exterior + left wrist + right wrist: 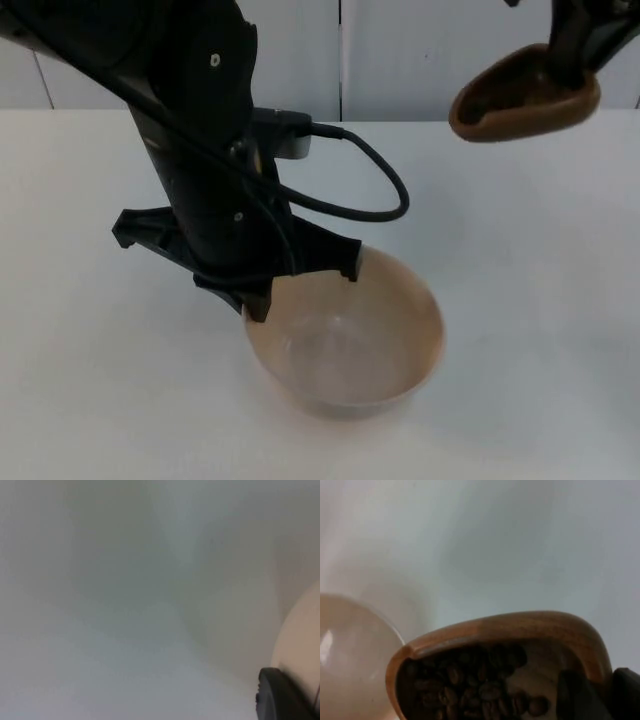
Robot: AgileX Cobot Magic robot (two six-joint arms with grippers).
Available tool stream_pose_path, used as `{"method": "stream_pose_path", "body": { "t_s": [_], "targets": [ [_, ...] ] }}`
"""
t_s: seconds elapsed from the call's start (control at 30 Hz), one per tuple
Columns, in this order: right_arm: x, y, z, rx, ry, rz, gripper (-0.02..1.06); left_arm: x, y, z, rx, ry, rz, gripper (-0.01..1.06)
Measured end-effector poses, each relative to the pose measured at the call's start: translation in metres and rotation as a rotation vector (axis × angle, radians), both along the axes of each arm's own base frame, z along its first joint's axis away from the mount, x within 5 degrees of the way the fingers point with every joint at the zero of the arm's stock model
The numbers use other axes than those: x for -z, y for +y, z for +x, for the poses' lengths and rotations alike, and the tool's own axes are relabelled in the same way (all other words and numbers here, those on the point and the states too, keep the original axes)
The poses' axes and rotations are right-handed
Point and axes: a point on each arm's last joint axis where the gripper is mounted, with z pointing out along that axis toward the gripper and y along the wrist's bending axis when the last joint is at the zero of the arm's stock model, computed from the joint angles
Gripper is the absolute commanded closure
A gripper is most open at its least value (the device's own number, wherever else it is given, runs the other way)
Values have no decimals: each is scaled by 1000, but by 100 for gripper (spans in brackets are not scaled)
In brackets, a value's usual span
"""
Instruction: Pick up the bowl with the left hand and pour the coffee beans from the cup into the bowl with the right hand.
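Observation:
A pale peach bowl [345, 335] sits at the front middle of the table, and nothing lies in it. My left gripper [262, 298] reaches down from the upper left and is shut on the bowl's near-left rim. In the left wrist view a black fingertip [280, 695] stands against the bowl's pale wall [302, 640]. High at the back right, my right gripper [582, 45] is shut on a brown wooden cup [525, 100], tilted a little toward the left. The right wrist view looks into the cup [520, 630]: coffee beans [470, 685] lie inside, with the bowl [350, 655] below and to the side.
The white table top [520, 300] stretches around the bowl and ends at the grey partition wall [400, 50] behind. The left arm [190, 120] covers the table's back left part.

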Motion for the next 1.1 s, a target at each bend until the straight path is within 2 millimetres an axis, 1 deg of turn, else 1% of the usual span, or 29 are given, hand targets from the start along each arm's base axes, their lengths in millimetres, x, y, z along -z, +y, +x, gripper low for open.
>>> {"method": "stream_pose_path", "body": {
  "t_s": [0.13, 0.2, 0.27, 0.3, 0.37, 0.43, 0.47, 0.5, 0.57, 0.63, 0.77, 1.1],
  "targets": [
    [8, -10, -20, 0, 22, -10, 105, 0, 0, 0, -5, 0, -1, 105],
    [18, -14, -28, -1, 46, -22, 105, 0, 0, 0, -6, -3, -4, 105],
    [21, -14, -32, -1, 54, -25, 105, 0, 0, 0, -8, -4, -7, 105],
    [26, -12, -35, -2, 65, -28, 105, 0, 0, 0, -8, -4, -7, 105],
    [34, -7, -41, -12, 80, -37, 105, 0, -1, 1, -13, -5, -9, 105],
    [34, 2, -46, -19, 61, -39, 105, 0, -1, 1, -17, -4, -10, 105],
    [34, 2, -46, -19, 61, -39, 105, 0, -1, 1, -17, -4, -10, 105],
    [35, 7, -48, -24, 48, -43, 105, 0, -1, 1, -20, -4, -10, 105],
    [34, 20, -55, -39, 11, -65, 105, 0, -1, 1, -25, -5, -13, 105],
    [34, 23, -56, -41, 5, -71, 105, 0, -1, 1, -26, -5, -13, 105],
    [32, 37, -66, -44, -61, -127, 105, 0, -1, 1, -30, -5, -14, 105],
    [27, 55, -80, -67, -179, -232, 105, 0, -2, 0, -49, 7, -30, 105]
  ]
}}
